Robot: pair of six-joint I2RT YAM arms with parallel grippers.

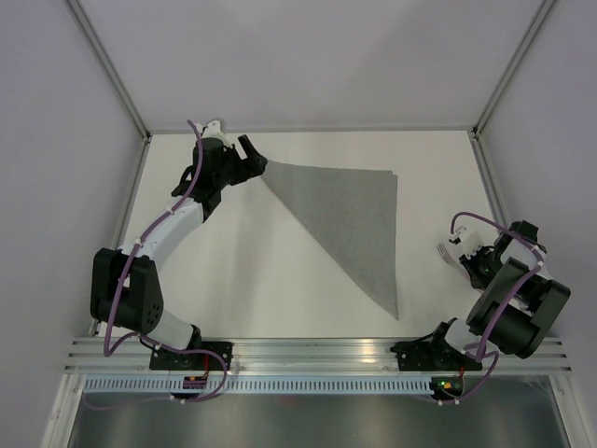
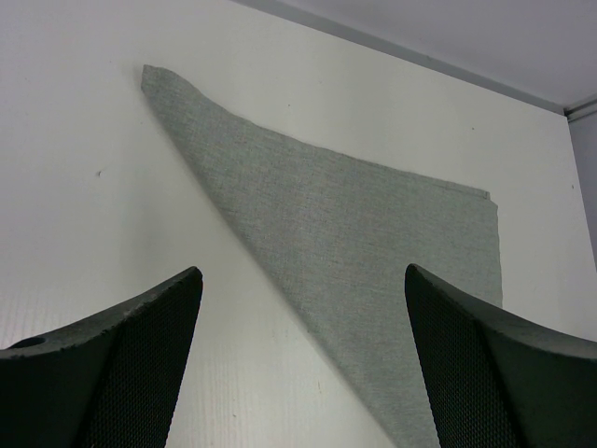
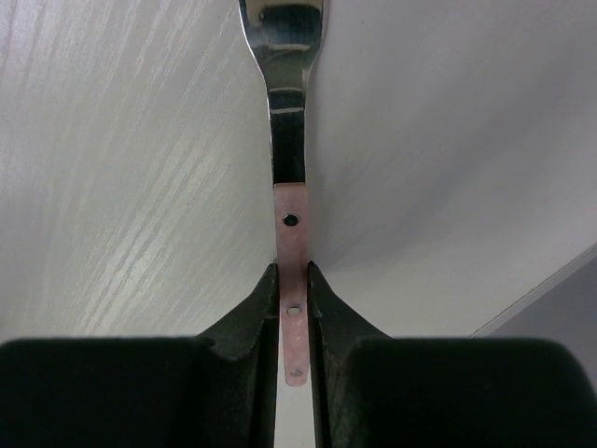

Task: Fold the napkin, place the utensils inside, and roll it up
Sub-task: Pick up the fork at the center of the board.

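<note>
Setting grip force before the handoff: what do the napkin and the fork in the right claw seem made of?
The napkin: likely woven cloth, matte grey; fine grainy texture, lies limp and flat. The fork: polished metal neck, mirror-like reflections; handle matte copper-pink with rivets, metal or coating unclear.

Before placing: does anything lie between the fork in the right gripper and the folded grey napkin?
Nothing visible: only bare white table separates the pink-handled steel fork from the grey cloth napkin; the left gripper is near its far corner.
</note>
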